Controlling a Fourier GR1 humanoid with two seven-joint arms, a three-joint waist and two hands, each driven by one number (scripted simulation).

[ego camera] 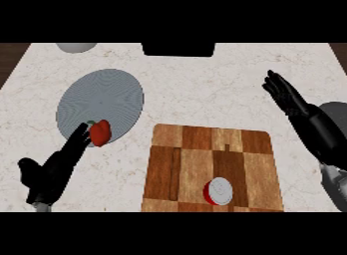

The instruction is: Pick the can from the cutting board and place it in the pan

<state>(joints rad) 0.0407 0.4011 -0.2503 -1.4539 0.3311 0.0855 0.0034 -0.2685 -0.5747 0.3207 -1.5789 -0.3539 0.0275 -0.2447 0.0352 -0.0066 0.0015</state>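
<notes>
Standing near the front edge of one cutting board (213,164) is one can (219,191). Left of the board, one red pepper (100,132) lies on one grey plate (102,97) on the marble counter (206,84). Both the left hand (55,172) and right hand (287,94) are released, fingers straight.

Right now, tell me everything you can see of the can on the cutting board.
The can stands upright on the wooden cutting board, near its front edge and about midway across. Seen from above, it shows a round white top with a faint mark and a strip of red side wall along its left and lower edge. Nothing but the board touches it; both hands are well clear of it.
</notes>
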